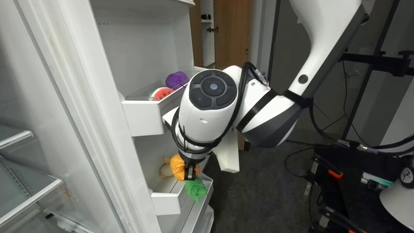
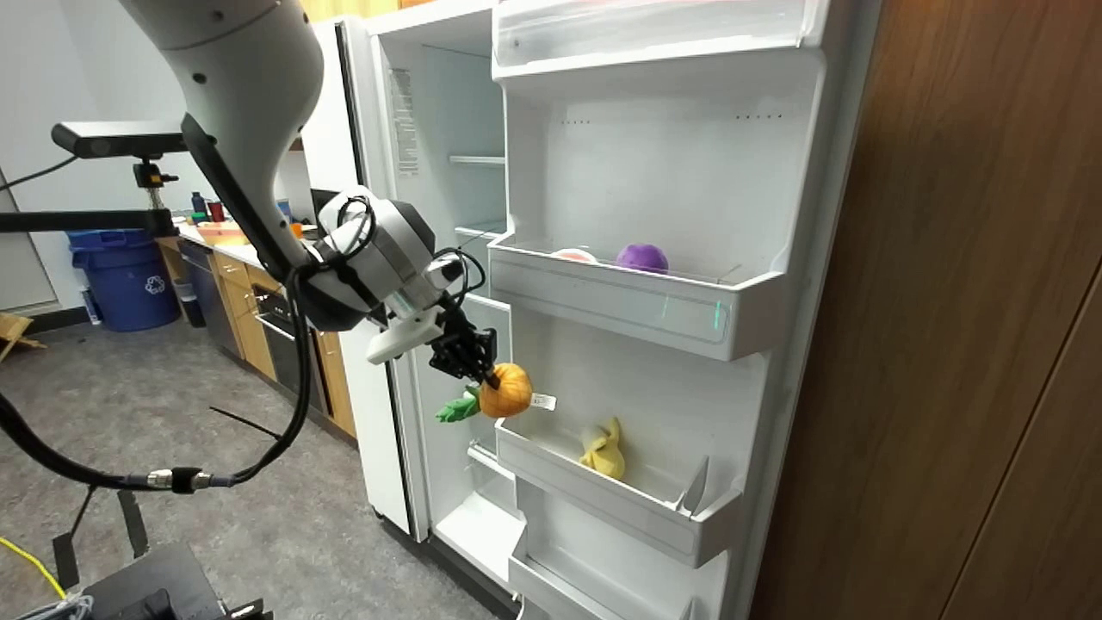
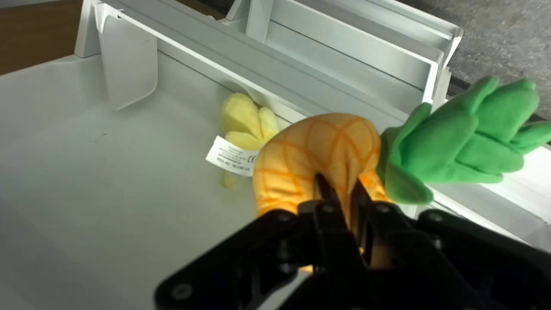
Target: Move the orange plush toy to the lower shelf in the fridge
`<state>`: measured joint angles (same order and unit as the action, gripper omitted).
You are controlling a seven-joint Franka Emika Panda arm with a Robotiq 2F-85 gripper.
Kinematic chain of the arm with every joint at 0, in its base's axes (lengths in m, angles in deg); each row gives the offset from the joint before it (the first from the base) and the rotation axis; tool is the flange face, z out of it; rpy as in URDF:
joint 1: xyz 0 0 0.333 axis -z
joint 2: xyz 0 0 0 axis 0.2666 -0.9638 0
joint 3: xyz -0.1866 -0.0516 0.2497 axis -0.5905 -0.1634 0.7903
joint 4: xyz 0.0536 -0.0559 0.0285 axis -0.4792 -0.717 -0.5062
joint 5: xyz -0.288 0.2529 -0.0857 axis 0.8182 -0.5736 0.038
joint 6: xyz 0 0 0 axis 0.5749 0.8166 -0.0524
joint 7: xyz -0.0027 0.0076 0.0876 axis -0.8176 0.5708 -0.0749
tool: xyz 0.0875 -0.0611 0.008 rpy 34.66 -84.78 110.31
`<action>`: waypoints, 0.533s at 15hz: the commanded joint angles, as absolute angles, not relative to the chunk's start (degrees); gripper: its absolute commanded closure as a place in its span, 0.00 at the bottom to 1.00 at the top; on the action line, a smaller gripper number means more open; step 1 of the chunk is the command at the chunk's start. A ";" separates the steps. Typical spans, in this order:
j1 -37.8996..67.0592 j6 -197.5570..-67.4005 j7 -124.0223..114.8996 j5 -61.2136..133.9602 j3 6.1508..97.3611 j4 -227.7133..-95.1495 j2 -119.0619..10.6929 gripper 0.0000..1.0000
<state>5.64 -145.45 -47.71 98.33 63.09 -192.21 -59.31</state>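
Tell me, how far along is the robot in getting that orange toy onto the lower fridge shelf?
Looks done: the orange plush toy is picked up, pinched in the gripper. In hand: it's held near one end of the likely lower shelf, the door bin with the yellow plush. Left: probably settling it inside and letting go, as the gripper hasn't yet released it.
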 commanded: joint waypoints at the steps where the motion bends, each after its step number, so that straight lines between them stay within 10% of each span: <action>1: 1.11 -140.10 -48.85 98.51 62.42 -184.18 -66.15 0.97; 8: -2.12 -139.99 -52.58 111.74 59.48 -183.86 -68.23 0.97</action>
<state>-3.11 -138.33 -50.34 105.52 61.22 -181.85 -68.83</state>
